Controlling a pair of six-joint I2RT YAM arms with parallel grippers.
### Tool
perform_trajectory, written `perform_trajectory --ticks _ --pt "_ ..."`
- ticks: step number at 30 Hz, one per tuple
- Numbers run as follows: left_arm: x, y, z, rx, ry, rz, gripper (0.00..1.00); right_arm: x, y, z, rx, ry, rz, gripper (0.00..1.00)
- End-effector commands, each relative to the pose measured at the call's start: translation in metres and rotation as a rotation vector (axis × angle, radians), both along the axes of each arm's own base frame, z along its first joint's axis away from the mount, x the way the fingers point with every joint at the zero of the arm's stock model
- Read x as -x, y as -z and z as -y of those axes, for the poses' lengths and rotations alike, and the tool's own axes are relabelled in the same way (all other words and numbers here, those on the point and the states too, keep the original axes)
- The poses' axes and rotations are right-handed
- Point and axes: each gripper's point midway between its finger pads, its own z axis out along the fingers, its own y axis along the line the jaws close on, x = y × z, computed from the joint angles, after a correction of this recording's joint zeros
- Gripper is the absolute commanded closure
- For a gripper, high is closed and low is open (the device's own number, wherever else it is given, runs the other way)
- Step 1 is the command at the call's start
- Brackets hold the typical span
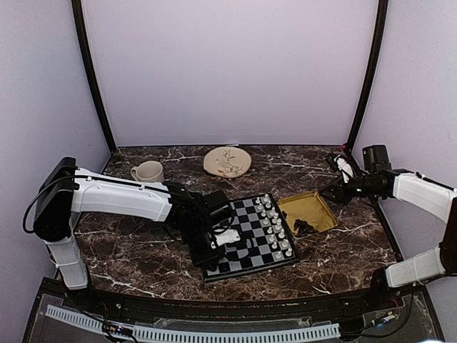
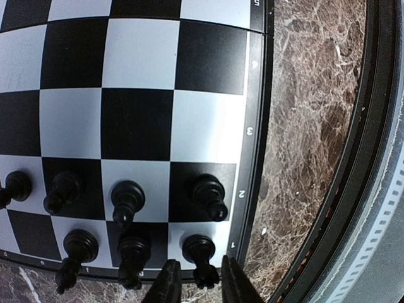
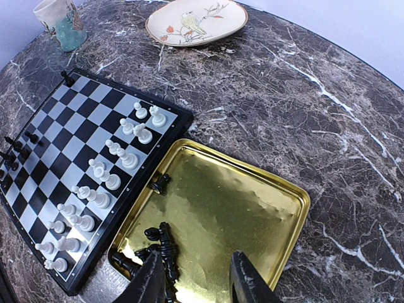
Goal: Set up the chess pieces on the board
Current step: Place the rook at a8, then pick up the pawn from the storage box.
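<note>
The left gripper (image 2: pixel 196 284) is low over a corner of the board (image 2: pixel 254 158) with its fingers a little apart. One black piece (image 2: pixel 201 251) stands on the corner square between them, not squeezed. Other chess pieces (image 2: pixel 126 201) stand beside it in two rows. The right gripper (image 3: pixel 197 284) hangs over the yellow tray (image 3: pixel 278 189) — partly open, holding nothing — where more black pieces (image 3: pixel 163 249) lie in a heap.

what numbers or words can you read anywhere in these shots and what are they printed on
"3": on the dark rim of the board, left wrist view
"2": same rim, lower down, seen sideways
"1": same rim, at the near corner
Other rim marks, higher up and along the bottom edge: too blurred or cut off to read
The plate and the cup: decoration only, no readable words
</note>
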Motion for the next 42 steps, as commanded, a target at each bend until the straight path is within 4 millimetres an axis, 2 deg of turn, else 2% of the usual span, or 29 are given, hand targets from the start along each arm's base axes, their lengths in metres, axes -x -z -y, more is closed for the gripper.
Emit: perform_trajectory --ticks 1,7,12,16,21,25,29,34,42 --pt "0.004 -0.007 -0.008 -0.012 0.010 0.008 0.75 -0.001 -0.003 0.000 -0.004 -0.003 0.027 0.65" --pt "0.000 -0.028 -0.006 0.013 0.019 0.037 0.75 -0.001 -0.007 0.002 0.006 0.002 0.035 0.65" --pt "-0.004 -0.067 0.016 0.145 0.037 0.067 0.75 -0.002 -0.014 0.005 0.043 -0.004 0.033 0.65" --pt "-0.015 -0.097 0.036 0.266 0.025 0.131 0.75 0.002 -0.018 0.002 0.084 -0.070 -0.020 0.66" --pt "-0.049 -0.125 0.058 0.415 -0.080 0.264 0.74 0.007 0.002 -0.005 0.148 -0.130 -0.141 0.69" --pt "-0.072 -0.141 0.073 0.522 -0.184 0.292 0.73 0.008 0.021 -0.021 0.193 -0.173 -0.192 0.72" --pt "-0.079 -0.148 0.080 0.579 -0.227 0.287 0.73 0.014 0.037 -0.040 0.237 -0.237 -0.253 0.75" --pt "-0.082 -0.142 0.075 0.575 -0.248 0.293 0.72 0.025 0.061 -0.064 0.296 -0.316 -0.320 0.79" --pt "-0.086 -0.139 0.064 0.561 -0.271 0.323 0.71 0.027 0.087 -0.072 0.366 -0.331 -0.397 0.80"
